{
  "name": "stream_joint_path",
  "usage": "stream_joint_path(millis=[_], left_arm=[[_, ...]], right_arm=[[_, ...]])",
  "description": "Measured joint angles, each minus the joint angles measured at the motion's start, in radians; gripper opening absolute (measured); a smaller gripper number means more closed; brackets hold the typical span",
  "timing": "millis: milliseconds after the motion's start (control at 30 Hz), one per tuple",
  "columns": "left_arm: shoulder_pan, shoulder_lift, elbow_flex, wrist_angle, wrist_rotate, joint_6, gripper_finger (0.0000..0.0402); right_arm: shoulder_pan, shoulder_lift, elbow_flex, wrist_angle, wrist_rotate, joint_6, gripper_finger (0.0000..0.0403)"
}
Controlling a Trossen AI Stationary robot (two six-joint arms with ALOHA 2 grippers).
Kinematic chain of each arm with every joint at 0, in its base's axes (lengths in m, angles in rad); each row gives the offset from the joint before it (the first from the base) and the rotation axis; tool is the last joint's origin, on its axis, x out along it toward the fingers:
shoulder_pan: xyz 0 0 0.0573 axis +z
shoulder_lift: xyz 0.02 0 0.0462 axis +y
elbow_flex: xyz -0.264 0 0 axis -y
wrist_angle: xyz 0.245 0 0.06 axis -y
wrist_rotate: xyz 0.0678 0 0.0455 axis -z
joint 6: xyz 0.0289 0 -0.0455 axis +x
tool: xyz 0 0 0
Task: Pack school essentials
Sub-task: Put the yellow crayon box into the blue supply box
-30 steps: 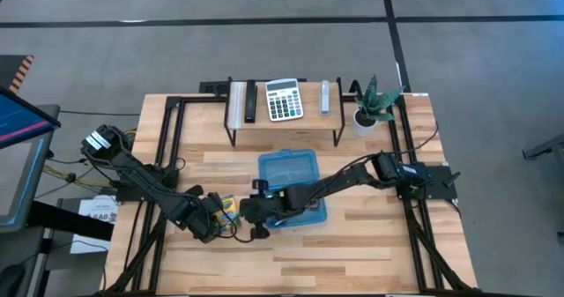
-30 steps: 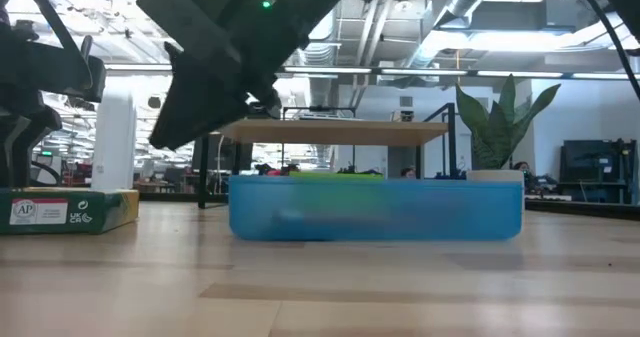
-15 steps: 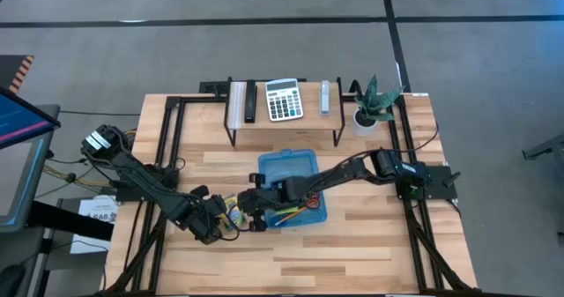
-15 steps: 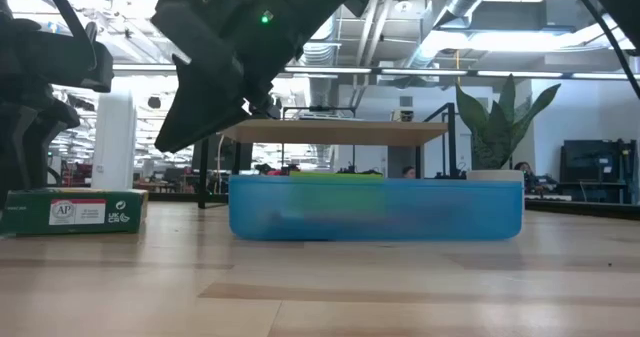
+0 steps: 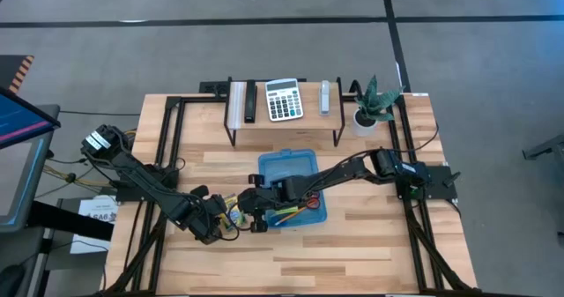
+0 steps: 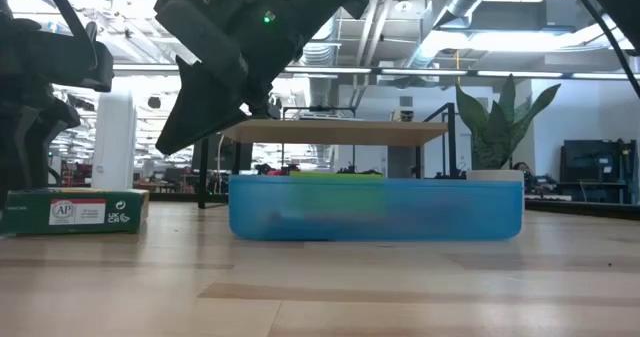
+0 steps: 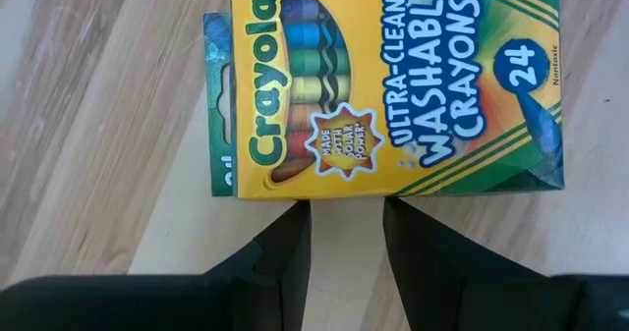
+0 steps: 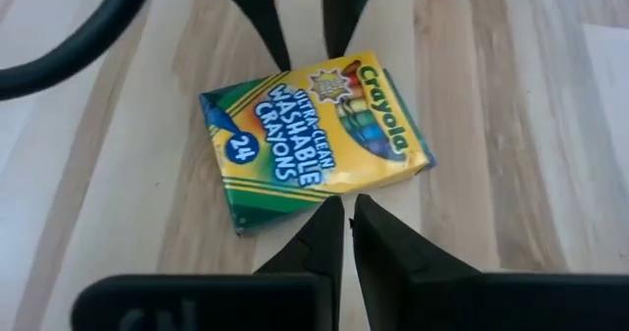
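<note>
The yellow-green crayon box (image 5: 232, 212) (image 8: 314, 139) lies flat on the table, left of the blue container (image 5: 286, 167) (image 6: 375, 209). Pencils (image 5: 286, 216) and red-handled scissors (image 5: 310, 205) lie in the container. My left gripper (image 7: 346, 223) (image 5: 218, 219) points down at the box's left edge, open, with its fingertips right at that edge. My right gripper (image 8: 347, 218) (image 6: 165, 145) hangs slanting above the table on the box's other side. Its fingers are almost together with nothing between them. My left gripper's fingertips (image 7: 295, 213) stand at the long edge (image 7: 339, 192) of the crayon box, which lies flat on the table. I cannot tell whether they touch it. Nothing is between the fingers.
A raised shelf (image 5: 282, 121) at the far side carries a calculator (image 5: 284, 99) and small items. A potted plant (image 5: 370, 103) (image 6: 500, 117) stands at the far right. Bare wood lies near the table's front edge.
My right arm has swung a little toward the far edge, uncovering the pencils and scissors in the container. The crayon box has turned slightly on the table and now shows its short green end to the low view. My left gripper has stayed beside it.
</note>
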State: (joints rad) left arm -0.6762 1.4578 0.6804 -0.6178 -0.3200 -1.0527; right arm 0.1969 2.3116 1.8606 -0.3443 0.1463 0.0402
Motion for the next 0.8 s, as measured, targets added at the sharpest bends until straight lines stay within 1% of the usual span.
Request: stream_joint_path(millis=[167, 233, 300, 400, 567, 700, 800], left_arm=[[0.007, 0.0, 0.0, 0.0, -0.008, 0.013, 0.0119], [0.015, 0.0, 0.0, 0.0, -0.015, 0.024, 0.0119], [0.024, 0.0, 0.0, 0.0, -0.032, 0.041, 0.0119], [0.046, 0.0, 0.0, 0.001, -0.036, 0.066, 0.0119], [0.074, 0.0, 0.0, 0.009, -0.044, 0.096, 0.0119], [0.088, 0.0, 0.0, 0.012, -0.041, 0.11, 0.0119], [0.09, 0.0, 0.0, 0.006, -0.018, 0.109, 0.0119]], right_arm=[[-0.011, 0.021, 0.003, -0.013, -0.016, 0.002, 0.0039], [-0.017, 0.029, -0.003, -0.046, -0.02, 0.003, 0.0036], [-0.018, 0.048, 0.003, -0.016, -0.028, 0.004, 0.0032], [-0.02, 0.069, 0.0, -0.046, -0.046, 0.012, 0.0028], [-0.022, 0.085, 0.0, -0.043, -0.048, 0.021, 0.0027], [-0.03, 0.085, 0.0, -0.042, -0.047, 0.031, 0.0027], [-0.031, 0.085, 0.0, -0.041, -0.047, 0.032, 0.0027]])
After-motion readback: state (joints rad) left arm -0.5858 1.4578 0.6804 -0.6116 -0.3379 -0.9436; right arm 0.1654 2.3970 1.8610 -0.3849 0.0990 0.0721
